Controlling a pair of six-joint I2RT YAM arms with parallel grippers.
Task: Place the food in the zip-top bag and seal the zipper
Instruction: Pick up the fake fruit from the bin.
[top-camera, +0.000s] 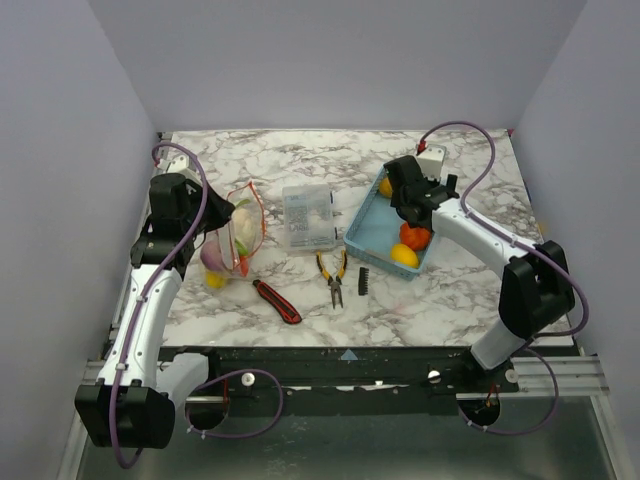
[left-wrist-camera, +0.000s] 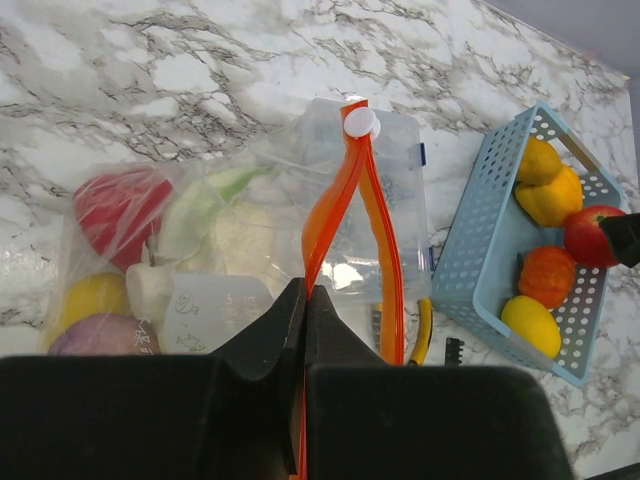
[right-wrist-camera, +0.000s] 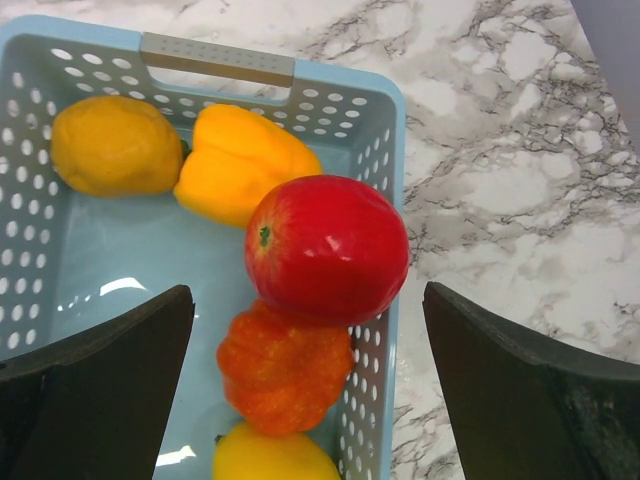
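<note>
The left end effector (left-wrist-camera: 305, 300) is pinching the red-orange zipper (left-wrist-camera: 335, 200) of the zip-top bag (left-wrist-camera: 220, 305), its fingers squeezed together on the strip. The bag is lying on the left side of the tabletop (left-wrist-camera: 150, 70), with red, yellow, purple and white food (left-wrist-camera: 115, 205) inside. The right end effector (right-wrist-camera: 308, 295) is hanging over the light blue basket (right-wrist-camera: 215, 60) with its fingers wide apart. A red apple (right-wrist-camera: 325, 250) is sitting between them, not being touched.
</note>
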